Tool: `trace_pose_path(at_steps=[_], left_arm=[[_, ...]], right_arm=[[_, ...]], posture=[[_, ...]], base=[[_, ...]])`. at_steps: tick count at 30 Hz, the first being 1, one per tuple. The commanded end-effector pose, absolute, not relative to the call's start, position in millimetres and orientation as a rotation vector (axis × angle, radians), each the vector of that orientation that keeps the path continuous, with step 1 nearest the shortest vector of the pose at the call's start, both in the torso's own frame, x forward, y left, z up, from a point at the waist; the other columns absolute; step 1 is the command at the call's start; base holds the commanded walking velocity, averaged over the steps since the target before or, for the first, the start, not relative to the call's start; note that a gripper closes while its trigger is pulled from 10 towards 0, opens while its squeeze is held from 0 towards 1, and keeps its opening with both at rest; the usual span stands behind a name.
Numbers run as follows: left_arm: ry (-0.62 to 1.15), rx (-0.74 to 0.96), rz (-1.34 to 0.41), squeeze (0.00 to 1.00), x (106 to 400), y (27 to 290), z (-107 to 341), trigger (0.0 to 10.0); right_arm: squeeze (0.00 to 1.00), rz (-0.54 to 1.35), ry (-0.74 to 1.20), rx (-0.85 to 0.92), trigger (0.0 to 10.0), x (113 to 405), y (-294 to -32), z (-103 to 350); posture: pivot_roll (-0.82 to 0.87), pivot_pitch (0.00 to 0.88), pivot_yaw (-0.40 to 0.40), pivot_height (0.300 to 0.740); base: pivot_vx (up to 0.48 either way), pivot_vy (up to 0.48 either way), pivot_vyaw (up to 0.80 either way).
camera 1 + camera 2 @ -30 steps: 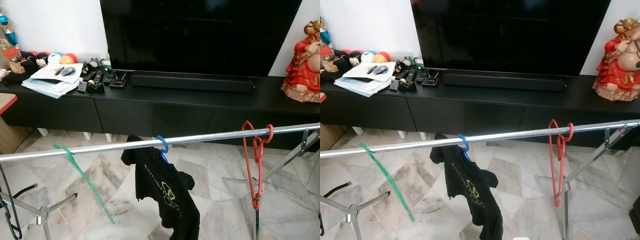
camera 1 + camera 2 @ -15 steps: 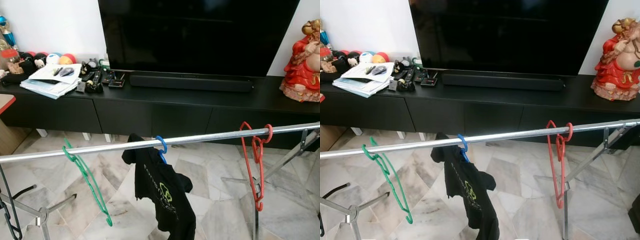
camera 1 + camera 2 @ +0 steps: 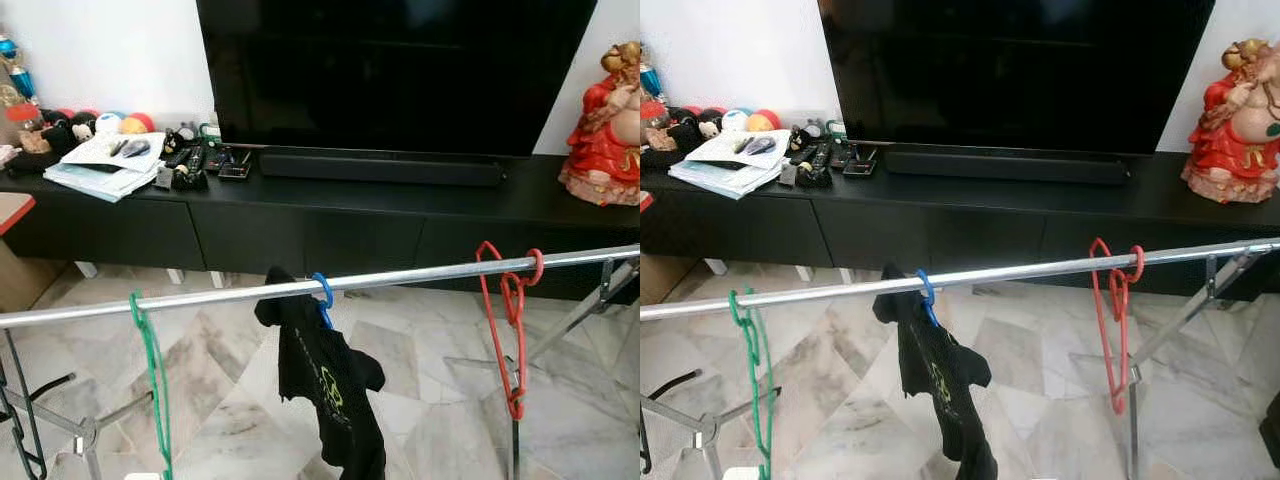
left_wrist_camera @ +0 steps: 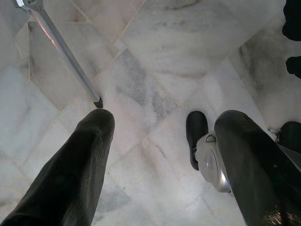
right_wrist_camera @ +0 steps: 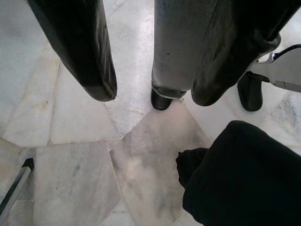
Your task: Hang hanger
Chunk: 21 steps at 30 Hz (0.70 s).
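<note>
Television (image 3: pixel 400 70) fills the wall at the back, standing on a long black cabinet (image 3: pixel 300 225) with a black speaker bar (image 3: pixel 380 168) at its foot. Marble floor (image 3: pixel 420 350) spreads out in front of the cabinet. A silver rail (image 3: pixel 400 277) runs across the front of the scene, rising slightly toward the robot's right. A black shirt (image 3: pixel 325 380) hangs from a blue hanger (image 3: pixel 322 292) hooked near the middle of the rail. A red statue (image 3: pixel 605 125) sits on the cabinet's right end. A red hanger (image 3: pixel 510 330) hangs bare on the right part of the rail, and a green hanger (image 3: pixel 150 370) hangs bare on the left part, seen nearly edge-on. A stack of papers (image 3: pixel 108 165) lies on the cabinet's left end, with remotes (image 3: pixel 190 165) just beside it and coloured balls (image 3: pixel 120 122) behind.

Both arms hang low over the floor. The left gripper (image 4: pixel 160 155) has its fingers (image 4: pixel 80 165) spread wide apart with nothing between them. The right gripper (image 5: pixel 155 94) also has its fingers (image 5: pixel 80 52) parted and holds nothing; dark cloth (image 5: pixel 244 179) lies below it.
</note>
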<state>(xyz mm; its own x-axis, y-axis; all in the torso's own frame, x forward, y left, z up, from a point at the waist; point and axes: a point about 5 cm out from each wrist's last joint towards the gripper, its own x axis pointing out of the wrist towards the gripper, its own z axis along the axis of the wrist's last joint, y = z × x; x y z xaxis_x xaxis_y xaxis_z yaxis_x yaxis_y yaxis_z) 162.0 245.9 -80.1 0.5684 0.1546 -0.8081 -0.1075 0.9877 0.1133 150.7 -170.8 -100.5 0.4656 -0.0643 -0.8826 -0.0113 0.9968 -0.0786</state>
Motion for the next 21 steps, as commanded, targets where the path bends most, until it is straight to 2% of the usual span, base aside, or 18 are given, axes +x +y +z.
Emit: trace_pose_path(at_steps=[1,19,21], left_arm=[[0.97,0.045,0.162,0.0,155.9,246.9,-82.5,10.0],[0.976,0.02,0.192,0.0,148.3,248.1,-85.1,10.0],[0.976,0.018,0.192,0.0,148.3,247.8,-85.2,10.0]], right_arm=[[0.0,-0.039,1.086,-0.07,10.0,149.4,-171.0,-100.9],[0.0,-0.047,1.078,-0.07,10.0,151.3,-172.3,-100.1],[0.0,-0.048,1.078,-0.069,10.0,151.4,-172.2,-100.1]], posture=[[0.0,0.0,0.023,0.74],[0.01,0.027,0.017,0.74],[0.01,0.03,0.018,0.74]], base=[[0.0,0.0,0.0],[0.0,0.0,0.0],[-0.24,0.0,0.0]])
